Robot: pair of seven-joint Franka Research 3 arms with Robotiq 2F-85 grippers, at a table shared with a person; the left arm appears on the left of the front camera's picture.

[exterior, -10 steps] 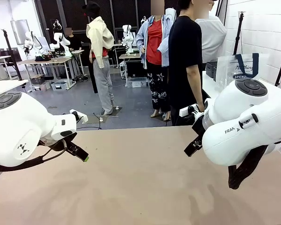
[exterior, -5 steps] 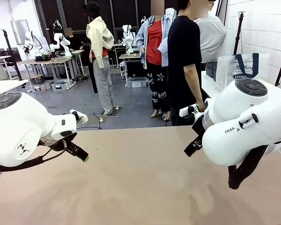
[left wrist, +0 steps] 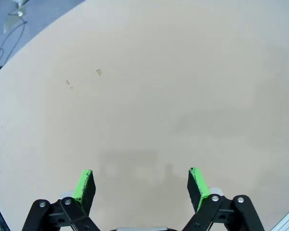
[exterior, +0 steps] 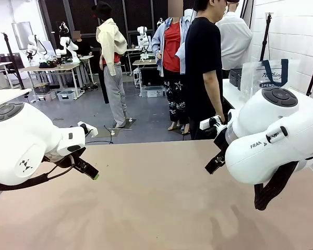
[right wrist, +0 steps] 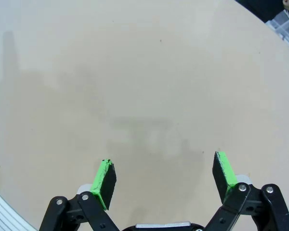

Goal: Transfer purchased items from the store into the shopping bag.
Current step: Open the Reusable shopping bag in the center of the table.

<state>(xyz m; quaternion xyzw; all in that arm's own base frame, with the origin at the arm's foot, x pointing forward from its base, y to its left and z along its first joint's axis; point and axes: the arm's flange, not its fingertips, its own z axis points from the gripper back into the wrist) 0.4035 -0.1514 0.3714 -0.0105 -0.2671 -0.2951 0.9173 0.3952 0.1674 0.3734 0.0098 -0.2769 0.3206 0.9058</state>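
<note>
Nothing has moved: my left jaws and right jaws both hang open and empty over the table (left wrist: 144, 72). The bag (exterior: 254, 78) stands beyond my right arm (exterior: 274, 140), so loading hasn't begun.

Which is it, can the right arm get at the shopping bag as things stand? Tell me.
Probably not. The shopping bag stands beyond the table, at far right, partly hidden behind that arm, while the right gripper points down at the tabletop, fingers open.

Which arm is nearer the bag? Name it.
The right arm: the bag stands just behind it, while the left arm is on the opposite side.
</note>
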